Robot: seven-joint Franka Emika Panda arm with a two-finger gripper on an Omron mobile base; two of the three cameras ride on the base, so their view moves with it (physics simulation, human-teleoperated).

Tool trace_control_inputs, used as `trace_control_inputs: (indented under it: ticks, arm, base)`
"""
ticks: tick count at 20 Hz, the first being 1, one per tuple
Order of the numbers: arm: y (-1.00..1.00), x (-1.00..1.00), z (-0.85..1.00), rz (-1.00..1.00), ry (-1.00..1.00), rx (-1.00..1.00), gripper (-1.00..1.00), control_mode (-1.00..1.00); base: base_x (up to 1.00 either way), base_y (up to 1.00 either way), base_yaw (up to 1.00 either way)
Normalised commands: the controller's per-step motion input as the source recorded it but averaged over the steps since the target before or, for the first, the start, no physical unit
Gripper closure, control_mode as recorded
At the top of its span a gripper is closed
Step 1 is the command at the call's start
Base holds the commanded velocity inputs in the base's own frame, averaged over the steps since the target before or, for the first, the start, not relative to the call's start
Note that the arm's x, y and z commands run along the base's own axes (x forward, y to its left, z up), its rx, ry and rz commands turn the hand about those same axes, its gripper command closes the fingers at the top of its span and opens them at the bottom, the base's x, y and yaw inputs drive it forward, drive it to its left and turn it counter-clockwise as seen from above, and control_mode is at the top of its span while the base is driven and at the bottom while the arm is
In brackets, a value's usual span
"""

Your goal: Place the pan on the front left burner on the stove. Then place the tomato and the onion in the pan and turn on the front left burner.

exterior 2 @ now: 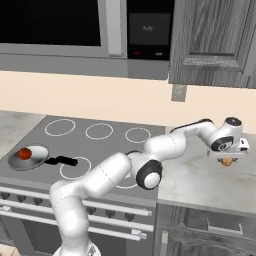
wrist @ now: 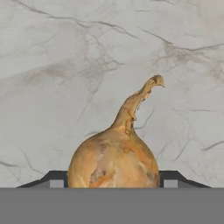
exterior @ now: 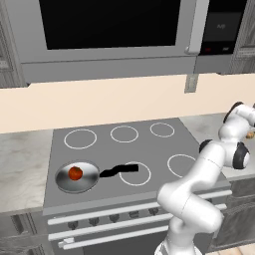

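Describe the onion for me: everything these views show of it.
The onion is a golden-tan bulb with papery, streaked skin and a thin, curved, dried tip. It lies on the pale marbled counter right of the stove, between the gripper's two dark fingertips, one at each side; whether they press it yet is unclear. From the right base view it shows as a small tan lump under the hand.

The small red-orange tomato point(exterior: 75, 173) is sitting in the round steel pan point(exterior: 89, 182) on the flat grey stove's point(exterior: 102, 149) front left; the golden-tan onion point(wrist: 114, 159) is lying on the marbled counter point(exterior 2: 210, 180) to its right.
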Motion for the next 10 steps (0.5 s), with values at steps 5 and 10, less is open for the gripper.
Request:
trace_control_inputs:
  ticks: [5, 10]
  arm:
    - [0.0, 0.0, 0.04, 0.0, 0.0, 0.0, 1.0, -1.0]
    - [0.02, -0.02, 0.36, 0.0, 0.0, 0.02, 1.0, -1.0]
  base:
    - [0.0, 0.0, 0.0]
    - [0.0, 0.0, 0.0]
